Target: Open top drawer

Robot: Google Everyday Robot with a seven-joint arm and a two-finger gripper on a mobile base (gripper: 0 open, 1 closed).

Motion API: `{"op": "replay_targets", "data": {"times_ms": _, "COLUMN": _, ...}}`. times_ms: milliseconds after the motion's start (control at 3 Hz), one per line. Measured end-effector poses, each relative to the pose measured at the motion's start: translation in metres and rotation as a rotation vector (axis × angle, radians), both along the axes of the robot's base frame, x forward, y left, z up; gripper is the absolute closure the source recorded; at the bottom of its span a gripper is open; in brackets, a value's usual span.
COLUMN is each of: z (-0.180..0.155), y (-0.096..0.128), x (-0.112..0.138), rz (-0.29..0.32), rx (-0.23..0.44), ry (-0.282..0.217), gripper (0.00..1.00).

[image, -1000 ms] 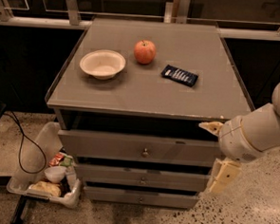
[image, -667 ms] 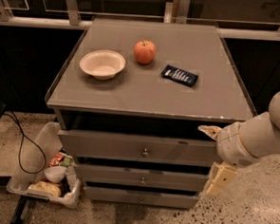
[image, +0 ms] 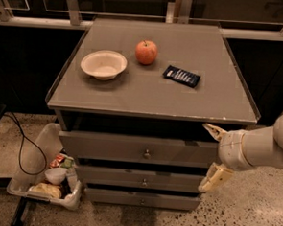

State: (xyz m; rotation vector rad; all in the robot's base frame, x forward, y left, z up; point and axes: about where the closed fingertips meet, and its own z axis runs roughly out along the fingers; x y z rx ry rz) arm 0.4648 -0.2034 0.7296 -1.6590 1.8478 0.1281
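The pincer point(image: 205, 157) sits at about 4 o'clock in the view, on the end of a pale arm point(image: 266, 147) that comes in from the right edge. Its two fingers are spread wide apart, one above the other. The upper finger point(image: 214, 132) points to 10 o'clock just under the table's front lip, and the lower finger point(image: 215, 178) hangs toward 7 o'clock. Between them, at 9 o'clock from the pincer, lies the right end of the top drawer point(image: 105, 147). Whether either finger touches its front cannot be told. The drawer appears shut, directly below the table point(image: 133, 97), with its small round knob point(image: 147, 154) at the middle of the front, well apart from the pincer. Under it, toward 6 o'clock, are the middle drawer point(image: 109, 176) and the bottom drawer point(image: 112, 196). On the table, a dark packet point(image: 181, 76) lies at 11 o'clock from the pincer, a red apple point(image: 146, 52) at 11 o'clock, and a pale bowl point(image: 103, 63) further left at 10 o'clock. On the floor at 8 o'clock stands a plastic bin point(image: 43, 188) of scraps, with a black cable point(image: 23, 148) looping beside it.
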Motion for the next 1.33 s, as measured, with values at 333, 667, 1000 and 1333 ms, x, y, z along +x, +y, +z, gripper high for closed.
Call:
{"op": "replay_targets", "data": {"times_ms": 333, "z": -0.011, "y": 0.010, "x": 0.005, "rz": 0.012, "rx": 0.003, "ry": 0.000, "gripper": 0.00}}
{"op": "replay_targets", "data": {"times_ms": 667, "z": -0.029, "y": 0.018, "x": 0.016, "rz": 0.020, "rx": 0.001, "ry": 0.013, "gripper": 0.00}}
{"op": "replay_targets", "data": {"times_ms": 1000, "z": -0.043, "y": 0.021, "x": 0.027, "rz": 0.018, "rx": -0.001, "ry": 0.018, "gripper": 0.00}}
{"op": "replay_targets", "data": {"times_ms": 1333, "z": -0.058, "y": 0.018, "x": 0.041, "rz": 0.006, "rx": -0.005, "ry": 0.017, "gripper": 0.00}}
